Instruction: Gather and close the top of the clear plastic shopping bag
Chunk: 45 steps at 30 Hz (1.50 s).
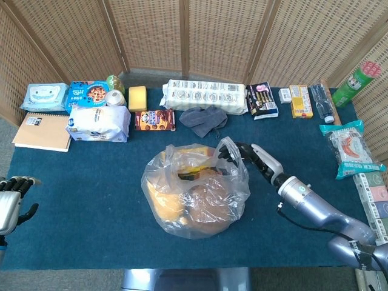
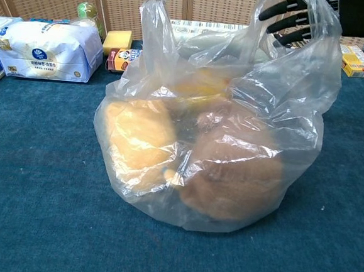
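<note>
The clear plastic shopping bag (image 1: 194, 194) stands in the middle of the blue table, filled with yellow and brown items. In the chest view the bag (image 2: 212, 151) has its mouth open, with one handle (image 2: 154, 20) standing up at the left. My right hand (image 1: 251, 157) reaches into the right handle from the right, above the bag's top. Its dark fingers (image 2: 283, 18) are spread and straight behind the raised plastic, without a clear grip. My left hand (image 1: 9, 203) hovers at the table's left edge, far from the bag and holding nothing.
Along the back edge lie a white pack of tissues, a cookie box (image 1: 154, 120), a grey cloth (image 1: 203, 120) and a long white pack (image 1: 206, 96). A notebook (image 1: 41, 131) lies at the far left. Snack packs (image 1: 348, 148) sit at the right.
</note>
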Available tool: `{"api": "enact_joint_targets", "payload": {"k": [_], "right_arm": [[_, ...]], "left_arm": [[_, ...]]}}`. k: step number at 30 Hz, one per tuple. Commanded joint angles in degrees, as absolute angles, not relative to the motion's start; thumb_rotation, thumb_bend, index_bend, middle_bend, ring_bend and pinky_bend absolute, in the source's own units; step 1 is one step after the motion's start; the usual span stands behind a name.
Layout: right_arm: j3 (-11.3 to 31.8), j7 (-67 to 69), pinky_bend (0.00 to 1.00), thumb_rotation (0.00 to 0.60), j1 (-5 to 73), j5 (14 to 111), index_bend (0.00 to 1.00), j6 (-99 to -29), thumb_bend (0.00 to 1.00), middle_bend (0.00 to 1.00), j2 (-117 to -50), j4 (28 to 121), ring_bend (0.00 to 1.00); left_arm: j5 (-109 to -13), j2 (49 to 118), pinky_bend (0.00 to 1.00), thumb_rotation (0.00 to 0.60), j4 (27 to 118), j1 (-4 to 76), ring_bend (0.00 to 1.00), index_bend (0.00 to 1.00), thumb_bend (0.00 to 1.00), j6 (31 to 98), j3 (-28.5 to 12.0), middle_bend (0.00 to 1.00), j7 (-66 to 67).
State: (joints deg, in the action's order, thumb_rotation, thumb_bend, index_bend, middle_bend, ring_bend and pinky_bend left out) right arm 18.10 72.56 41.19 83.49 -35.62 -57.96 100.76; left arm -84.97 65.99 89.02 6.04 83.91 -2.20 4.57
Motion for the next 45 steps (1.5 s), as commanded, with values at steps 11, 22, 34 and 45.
{"api": "enact_joint_targets", "payload": {"k": [11, 22, 34, 45], "right_arm": [[14.31, 73.2, 0.22, 0.006, 40.81, 86.16, 0.3, -37.67, 0.15, 0.34, -53.77, 100.72, 0.27], [12.24, 84.32, 0.22, 0.008, 41.09, 91.66, 0.31, -42.56, 0.15, 0.35, -50.94, 101.09, 0.28], [7.25, 110.15, 0.26, 0.008, 44.87, 100.18, 0.34, -47.69, 0.15, 0.38, -49.75, 102.63, 0.31], [4.4, 122.6, 0.48, 0.008, 49.27, 96.99, 0.44, -46.75, 0.15, 0.51, -49.64, 104.97, 0.51]], "left_arm": [[-85.07, 66.19, 0.27, 0.6, 89.66, 6.7, 0.25, 0.32, 0.26, 83.07, -2.26, 0.32, 5.61], [-84.71, 66.08, 0.27, 0.6, 90.12, 6.67, 0.25, 0.32, 0.26, 82.81, -2.13, 0.32, 6.23], [-84.7, 66.27, 0.27, 0.6, 90.29, 7.04, 0.25, 0.32, 0.26, 82.48, -2.22, 0.32, 6.49], [-84.28, 66.46, 0.27, 0.6, 89.73, 6.89, 0.24, 0.32, 0.26, 82.38, -2.14, 0.32, 5.96]]}}
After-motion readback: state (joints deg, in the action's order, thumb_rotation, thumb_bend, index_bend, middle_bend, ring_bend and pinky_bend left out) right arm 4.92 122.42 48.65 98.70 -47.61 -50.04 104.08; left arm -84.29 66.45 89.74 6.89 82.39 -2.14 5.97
